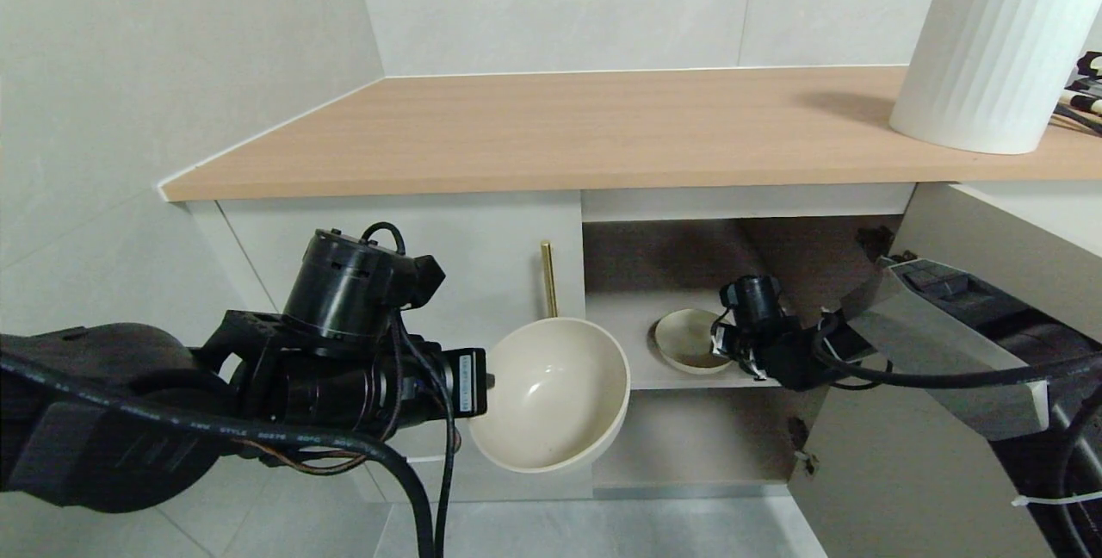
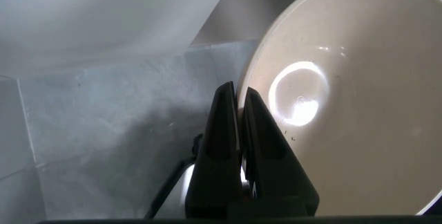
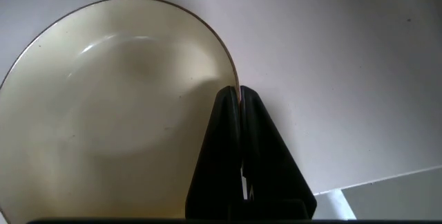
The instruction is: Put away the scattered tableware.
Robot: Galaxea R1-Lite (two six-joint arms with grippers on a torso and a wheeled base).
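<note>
1. Head view: a cream bowl (image 1: 551,394) hangs tilted before the closed cabinet door (image 1: 413,239), beside its gold handle (image 1: 547,278) — the left claw (image 1: 482,381) is clenched on the bowl's rim.
2. A small plate (image 1: 686,339) sits at the open cabinet's shelf (image 1: 624,317), its edge pinched by the right claw (image 1: 732,353).
3. Above — a white ribbed container (image 1: 990,50) stands at the wooden desk's (image 1: 560,127) right end.

The bowl (image 1: 551,394) was cream, the plate (image 1: 686,340) pale beige with a thin dark rim. The counter (image 1: 560,127) showed light wood grain, the cupboard (image 1: 482,231) white, its handle (image 1: 547,278) gold. The ribbed pot (image 1: 999,46) was white. The left gripper (image 2: 240,99) and right gripper (image 3: 239,98) were black.
</note>
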